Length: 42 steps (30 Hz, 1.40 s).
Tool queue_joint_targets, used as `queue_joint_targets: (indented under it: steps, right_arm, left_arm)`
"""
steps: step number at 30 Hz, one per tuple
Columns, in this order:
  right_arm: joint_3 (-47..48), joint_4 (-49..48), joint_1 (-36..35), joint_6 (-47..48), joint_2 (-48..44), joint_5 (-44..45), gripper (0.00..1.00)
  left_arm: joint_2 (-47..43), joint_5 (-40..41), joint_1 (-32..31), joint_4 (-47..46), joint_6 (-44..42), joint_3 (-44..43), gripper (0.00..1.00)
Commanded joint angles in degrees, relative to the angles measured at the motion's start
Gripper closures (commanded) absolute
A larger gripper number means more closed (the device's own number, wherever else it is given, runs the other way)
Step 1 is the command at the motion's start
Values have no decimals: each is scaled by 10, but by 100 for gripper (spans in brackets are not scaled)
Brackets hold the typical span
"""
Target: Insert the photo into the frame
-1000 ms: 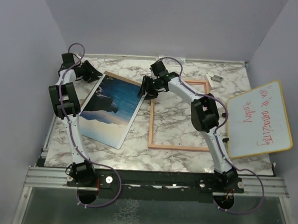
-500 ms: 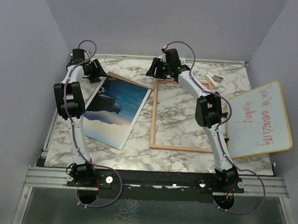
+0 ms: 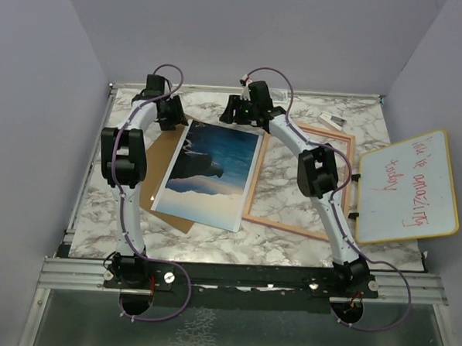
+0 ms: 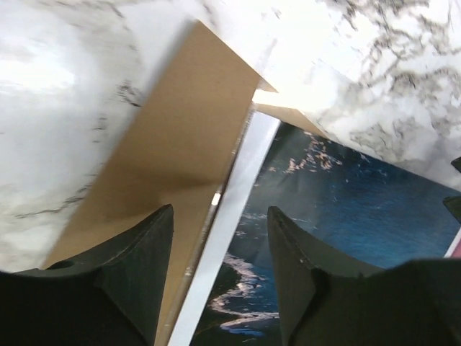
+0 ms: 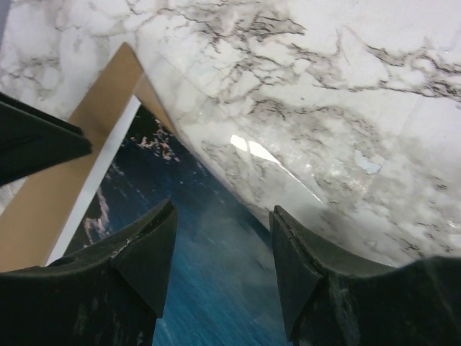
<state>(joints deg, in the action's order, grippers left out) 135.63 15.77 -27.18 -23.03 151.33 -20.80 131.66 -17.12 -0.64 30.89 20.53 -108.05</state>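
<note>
Both sets of jaws: yours stand apart, gripping nothing.
Left gripper: above photo border and board.
Right gripper: above photo's far edge.
Photo: right beside frame left side.

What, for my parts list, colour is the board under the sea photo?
Plain brown board; left wrist view.

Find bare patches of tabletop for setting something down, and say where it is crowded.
Bare table: the near strip in front of photo and frame; the left margin beside the brown board. Crowded: the far middle, where left tool and right tool flank the photo's far edge.
</note>
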Motion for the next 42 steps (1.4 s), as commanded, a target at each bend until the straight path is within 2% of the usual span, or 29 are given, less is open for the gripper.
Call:
queue_joint_targets:
  steps: [1, 5, 9, 13, 21, 30, 38, 42]
  right_arm:
    - [1, 3, 0, 15, 19, 62, 40]
    - [1, 1, 0, 4, 17, 91, 38]
    - [-1, 11, 5, 12, 20, 111, 36]
    - [-17, 20, 19, 19, 18, 103, 36]
    - [-21, 87, 32, 47, 16, 74, 36]
    - [-62, 166, 29, 30, -6, -2, 39]
    - [-87, 225, 16, 31, -17, -78, 42]
    - [-119, 226, 13, 27, -36, -119, 42]
  left_arm:
    - [-37, 65, 14, 10, 5, -3, 41]
    - [-39, 61, 14, 21, 3, -11, 35]
    - [-53, -6, 12, 34, 6, -3, 34]
    - [-85, -47, -9, 34, 12, 49, 37]
    - [-138, -54, -30, 33, 45, 168, 42]
    - [-176, -2, -31, 35, 80, 293, 46]
    - [-138, 114, -13, 78, 64, 268, 48]
    - [-115, 135, 12, 82, 57, 239, 48]
